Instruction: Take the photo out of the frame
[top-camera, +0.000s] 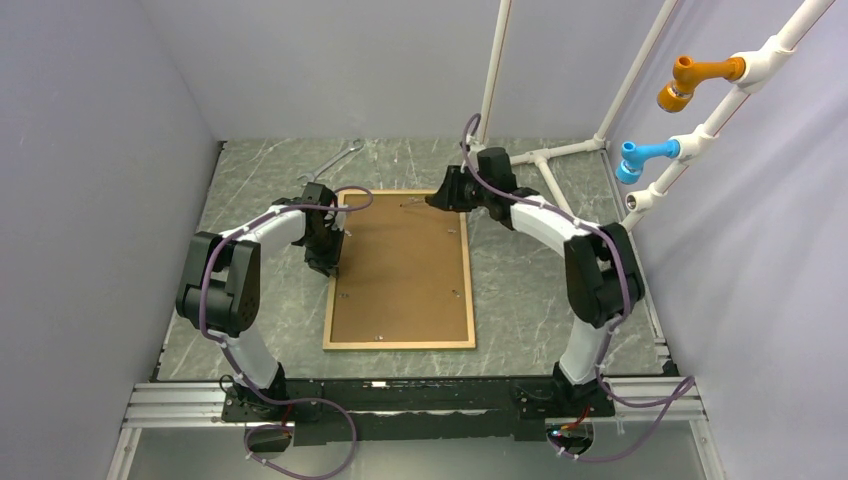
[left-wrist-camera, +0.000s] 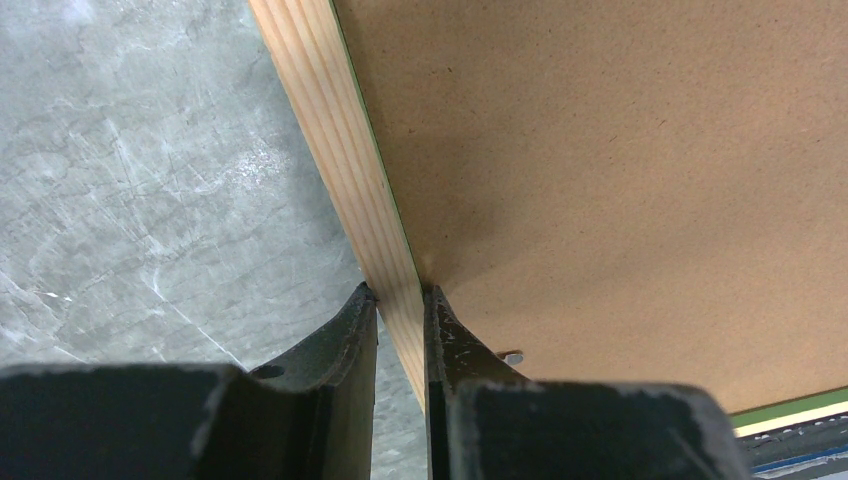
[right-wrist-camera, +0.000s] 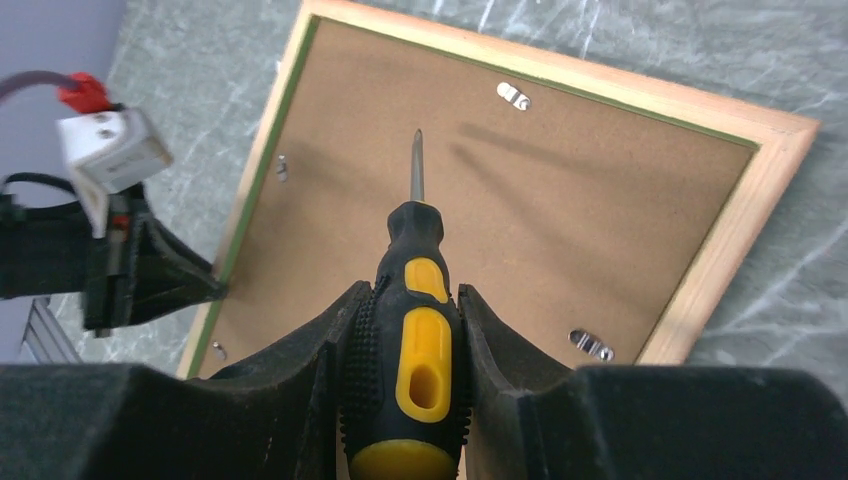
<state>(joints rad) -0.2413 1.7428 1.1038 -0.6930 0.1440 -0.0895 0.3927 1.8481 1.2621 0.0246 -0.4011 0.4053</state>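
Observation:
The frame (top-camera: 400, 345) lies face down on the table, its light wood rails around a brown backing board (top-camera: 400, 270). The photo is hidden under that board. My left gripper (top-camera: 328, 262) is shut on the frame's left rail (left-wrist-camera: 340, 150), one finger outside it and one on the board side (left-wrist-camera: 400, 295). My right gripper (top-camera: 440, 198) hovers over the frame's far end, shut on a black-and-yellow screwdriver (right-wrist-camera: 420, 330). The blade points down at the backing board (right-wrist-camera: 560, 210). Small metal clips (right-wrist-camera: 513, 95) (right-wrist-camera: 590, 345) sit along the board's edges.
A metal wrench (top-camera: 335, 160) lies on the table behind the frame. A white pipe rack (top-camera: 640, 100) with an orange fitting (top-camera: 690, 80) and a blue fitting (top-camera: 640, 158) stands at the back right. Walls close in on the left, back and right.

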